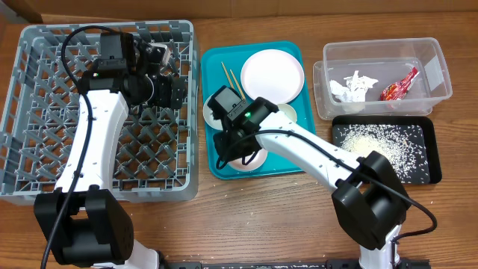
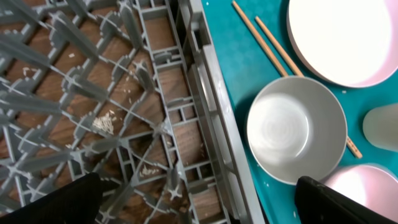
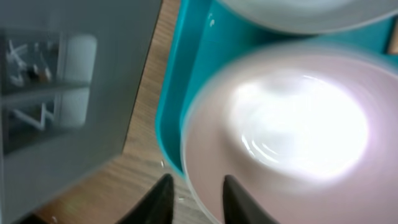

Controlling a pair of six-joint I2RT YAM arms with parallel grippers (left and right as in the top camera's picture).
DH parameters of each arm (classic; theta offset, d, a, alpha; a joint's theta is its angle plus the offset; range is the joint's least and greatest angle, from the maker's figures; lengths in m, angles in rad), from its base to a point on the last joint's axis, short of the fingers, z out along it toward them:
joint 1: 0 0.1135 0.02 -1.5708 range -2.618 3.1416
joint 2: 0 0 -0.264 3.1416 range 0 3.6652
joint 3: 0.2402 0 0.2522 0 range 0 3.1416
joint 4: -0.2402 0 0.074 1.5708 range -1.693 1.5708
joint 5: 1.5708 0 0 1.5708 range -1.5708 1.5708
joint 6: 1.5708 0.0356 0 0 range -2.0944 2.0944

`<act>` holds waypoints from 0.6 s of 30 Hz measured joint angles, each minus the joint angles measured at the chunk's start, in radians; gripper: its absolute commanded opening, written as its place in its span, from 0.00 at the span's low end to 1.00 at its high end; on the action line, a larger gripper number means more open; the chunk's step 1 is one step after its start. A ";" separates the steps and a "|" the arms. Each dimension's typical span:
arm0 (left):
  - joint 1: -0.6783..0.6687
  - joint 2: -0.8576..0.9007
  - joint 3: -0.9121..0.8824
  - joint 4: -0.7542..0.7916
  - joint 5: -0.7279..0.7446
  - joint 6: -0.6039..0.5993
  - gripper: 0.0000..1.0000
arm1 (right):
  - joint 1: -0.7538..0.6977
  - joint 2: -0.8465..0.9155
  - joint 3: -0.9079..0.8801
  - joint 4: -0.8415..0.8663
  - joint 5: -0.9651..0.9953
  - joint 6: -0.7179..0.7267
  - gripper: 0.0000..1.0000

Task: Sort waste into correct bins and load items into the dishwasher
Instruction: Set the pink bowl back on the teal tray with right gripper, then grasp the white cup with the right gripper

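The dish rack's point(image 1: 45, 112) left and front lattice floor lies open from above. The left arm point(image 1: 97, 127) crosses its middle, and the left hand point(image 1: 168, 90) hangs over its right wall. Only a narrow strip of counter point(image 1: 246, 217) separates that wall from the teal tray point(image 1: 213, 67). On the tray, the plate point(image 1: 272, 75), chopsticks point(image 1: 230, 77) and bowls crowd together, and the right arm point(image 1: 314, 153) covers the front half. The clear tub point(image 1: 441, 82) and black tray point(image 1: 433, 161) are reachable from above.
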 measured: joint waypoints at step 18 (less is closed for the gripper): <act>0.000 0.000 0.000 0.020 0.100 0.000 1.00 | -0.350 -0.132 0.305 -0.262 -0.009 -0.015 0.42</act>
